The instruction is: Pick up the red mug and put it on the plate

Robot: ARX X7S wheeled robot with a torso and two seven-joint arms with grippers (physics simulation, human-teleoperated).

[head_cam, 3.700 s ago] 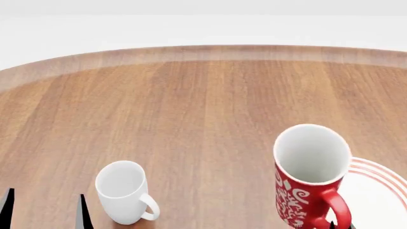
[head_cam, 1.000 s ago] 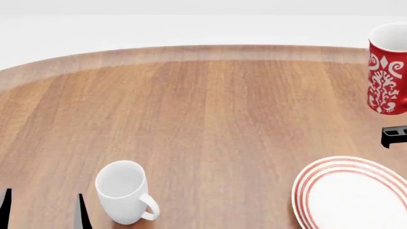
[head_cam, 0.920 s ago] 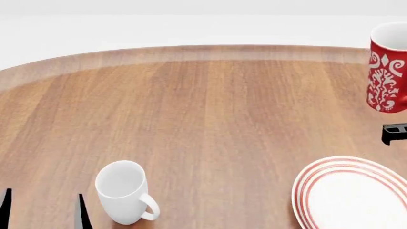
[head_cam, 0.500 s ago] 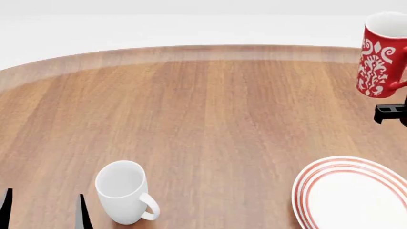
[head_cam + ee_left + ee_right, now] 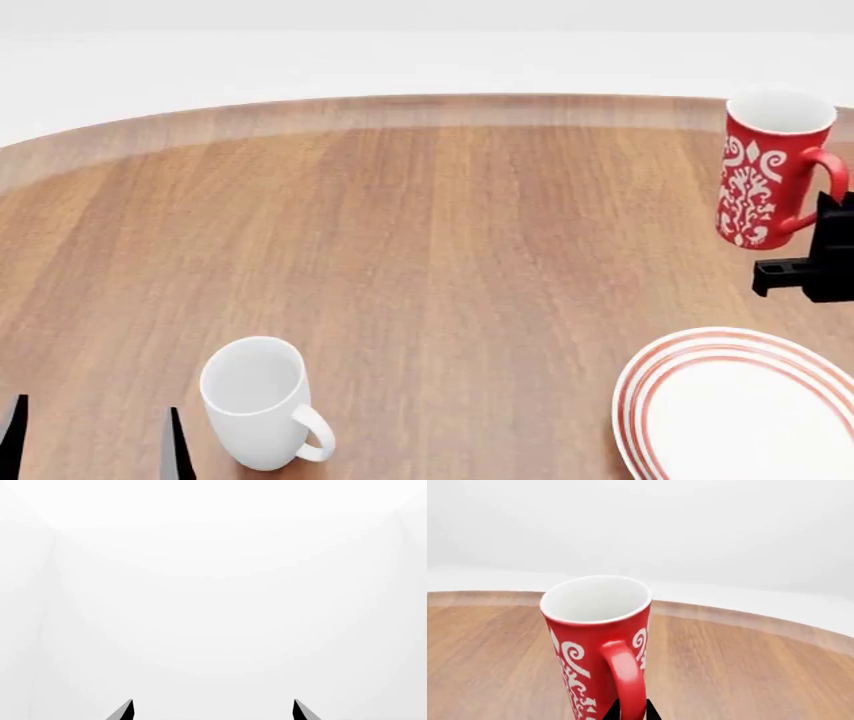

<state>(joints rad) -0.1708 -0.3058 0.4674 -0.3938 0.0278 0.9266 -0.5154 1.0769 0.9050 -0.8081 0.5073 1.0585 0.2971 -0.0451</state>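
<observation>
The right gripper [image 5: 817, 262] holds the red mug [image 5: 765, 170] by its handle, upright above the tabletop [image 5: 441, 260], beyond the plate [image 5: 734, 405]. The left gripper [image 5: 91, 440] is spread open, holding nothing.

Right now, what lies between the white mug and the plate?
Nothing: in the head view only bare wooden table separates the white mug from the plate.

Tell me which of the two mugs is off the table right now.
The red mug with the white pattern, held by its handle in the right gripper, upright above the table. The plain white mug stands near the left gripper.
</observation>
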